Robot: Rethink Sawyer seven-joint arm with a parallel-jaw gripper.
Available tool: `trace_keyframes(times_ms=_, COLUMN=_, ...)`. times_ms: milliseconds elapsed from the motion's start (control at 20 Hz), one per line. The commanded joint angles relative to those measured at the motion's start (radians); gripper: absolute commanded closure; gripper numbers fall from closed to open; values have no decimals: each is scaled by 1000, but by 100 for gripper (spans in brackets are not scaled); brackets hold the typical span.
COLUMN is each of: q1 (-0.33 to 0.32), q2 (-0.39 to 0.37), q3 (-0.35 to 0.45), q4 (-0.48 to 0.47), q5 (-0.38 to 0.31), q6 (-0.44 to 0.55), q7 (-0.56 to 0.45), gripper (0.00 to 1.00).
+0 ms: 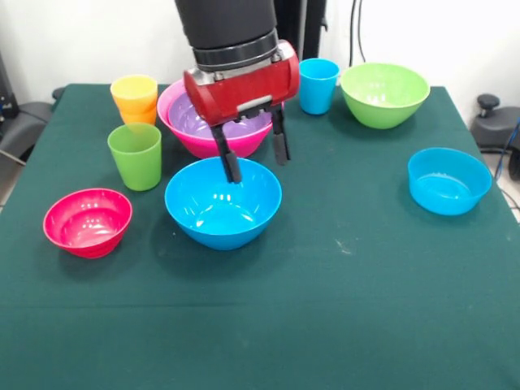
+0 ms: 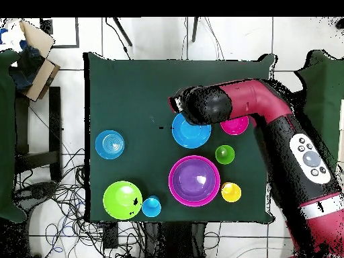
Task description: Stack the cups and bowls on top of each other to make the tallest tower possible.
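My gripper (image 1: 256,160) hangs open high over the near rim of the large blue bowl (image 1: 223,207). Both fingers stay higher than that bowl's rim. Just beyond stands the large pink bowl (image 1: 203,146) with the purple bowl (image 1: 192,119) nested in it. A yellow cup (image 1: 135,91) sits in an orange cup (image 1: 140,117) at the left, and the green cup (image 1: 136,156) stands in front of them. In the overhead view the arm hides the gripper and part of the blue bowl (image 2: 191,136).
A red-pink bowl (image 1: 88,221) lies at the front left. A blue cup (image 1: 318,85) and a light green bowl (image 1: 385,95) stand at the back right, and a light blue bowl (image 1: 448,180) sits at the right. Chairs and cables ring the table (image 1: 325,325).
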Motion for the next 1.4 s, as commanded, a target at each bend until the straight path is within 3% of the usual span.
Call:
trace_keyframes(times_ms=50, q1=35, q2=-23, q3=-71, q4=108, q5=-100, q6=-73, q7=-110, gripper=0)
trace_keyframes(times_ms=500, q1=51, q2=-49, q3=-106, q4=170, q5=-114, q6=-147, q7=-27, gripper=0)
trace_keyframes(times_ms=1200, q1=47, q2=9, q3=-131, q4=136, q5=-83, q6=-124, q7=-71, gripper=0)
trace_keyframes(times_ms=1400, q1=49, q2=70, q3=-133, q4=100, q5=-76, q6=-112, q7=-98, gripper=0)
